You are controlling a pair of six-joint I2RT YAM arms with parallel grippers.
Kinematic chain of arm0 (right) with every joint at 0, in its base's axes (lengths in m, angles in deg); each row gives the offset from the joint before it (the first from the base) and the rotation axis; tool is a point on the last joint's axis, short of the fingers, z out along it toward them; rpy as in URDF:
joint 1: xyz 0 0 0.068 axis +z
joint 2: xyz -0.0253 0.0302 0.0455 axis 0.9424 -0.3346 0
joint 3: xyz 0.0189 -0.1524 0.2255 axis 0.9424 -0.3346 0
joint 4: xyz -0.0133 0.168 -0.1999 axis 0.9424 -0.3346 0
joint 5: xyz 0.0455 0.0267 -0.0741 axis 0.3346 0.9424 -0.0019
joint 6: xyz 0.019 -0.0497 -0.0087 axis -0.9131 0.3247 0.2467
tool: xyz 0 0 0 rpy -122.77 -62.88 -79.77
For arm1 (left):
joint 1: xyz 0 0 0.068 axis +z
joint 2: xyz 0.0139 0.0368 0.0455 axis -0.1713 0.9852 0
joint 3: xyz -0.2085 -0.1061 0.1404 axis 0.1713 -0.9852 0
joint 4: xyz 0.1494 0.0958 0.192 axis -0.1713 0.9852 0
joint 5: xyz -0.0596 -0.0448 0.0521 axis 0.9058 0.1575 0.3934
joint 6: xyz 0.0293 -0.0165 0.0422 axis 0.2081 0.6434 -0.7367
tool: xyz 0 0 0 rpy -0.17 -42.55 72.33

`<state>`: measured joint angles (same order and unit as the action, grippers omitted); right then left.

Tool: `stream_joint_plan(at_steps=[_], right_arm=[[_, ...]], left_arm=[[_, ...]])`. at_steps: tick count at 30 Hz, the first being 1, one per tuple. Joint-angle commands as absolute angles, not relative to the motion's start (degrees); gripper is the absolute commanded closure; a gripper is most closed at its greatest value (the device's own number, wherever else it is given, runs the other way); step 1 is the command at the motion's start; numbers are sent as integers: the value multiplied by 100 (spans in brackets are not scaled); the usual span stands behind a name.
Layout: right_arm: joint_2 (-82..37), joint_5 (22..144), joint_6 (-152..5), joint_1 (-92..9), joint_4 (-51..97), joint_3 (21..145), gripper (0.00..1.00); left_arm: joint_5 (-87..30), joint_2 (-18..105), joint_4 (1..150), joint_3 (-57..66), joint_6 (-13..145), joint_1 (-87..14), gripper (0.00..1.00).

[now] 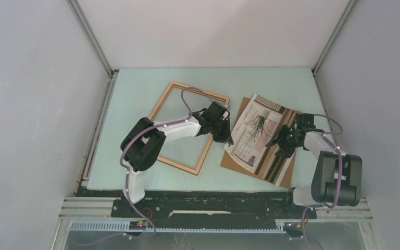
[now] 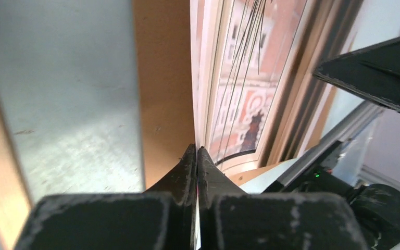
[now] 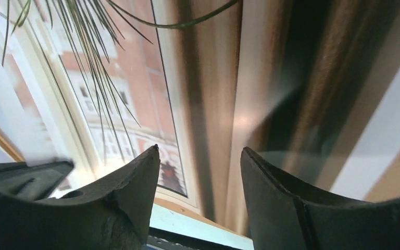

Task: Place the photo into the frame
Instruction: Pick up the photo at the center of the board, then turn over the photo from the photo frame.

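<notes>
The frame (image 1: 179,165) lies on the table (image 1: 135,94) left of the photo (image 1: 258,133), which rests on a backing board (image 1: 233,161).

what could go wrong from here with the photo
The left gripper pinches only the thin edge of the photo, so pulling could crease or tear it.
The right gripper is open over the striped side; pressing down mid-pull could buckle the paper.
The backing board underneath might drag along toward the frame.
</notes>
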<state>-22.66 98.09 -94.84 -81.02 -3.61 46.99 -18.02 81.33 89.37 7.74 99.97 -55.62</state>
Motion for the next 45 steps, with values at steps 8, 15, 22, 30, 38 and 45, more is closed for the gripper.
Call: stream_joint_plan(at_steps=[8,15,22,30,38,45], right_arm=[[-364,8829,-9262,-6682,-1158,5453,27],[-230,8799,-9250,-6566,-1380,5670,28],[-534,8904,-9307,-6446,-1308,5672,30],[-688,8900,-9283,-6374,-1181,5672,30],[-994,9084,-9422,-6278,-1008,5672,30],[-1174,9305,-9525,-6166,-866,5645,30]], left_arm=[[-3844,6789,12670,2583,7589,-5294,100],[-5485,5919,14228,3469,6921,-4812,100],[-7959,5128,14923,4216,6420,-4594,100],[-9359,4479,13963,4269,5054,-4702,100],[-8618,3742,11707,1615,3910,-5917,100],[-8593,3789,10829,718,4209,-6303,100]])
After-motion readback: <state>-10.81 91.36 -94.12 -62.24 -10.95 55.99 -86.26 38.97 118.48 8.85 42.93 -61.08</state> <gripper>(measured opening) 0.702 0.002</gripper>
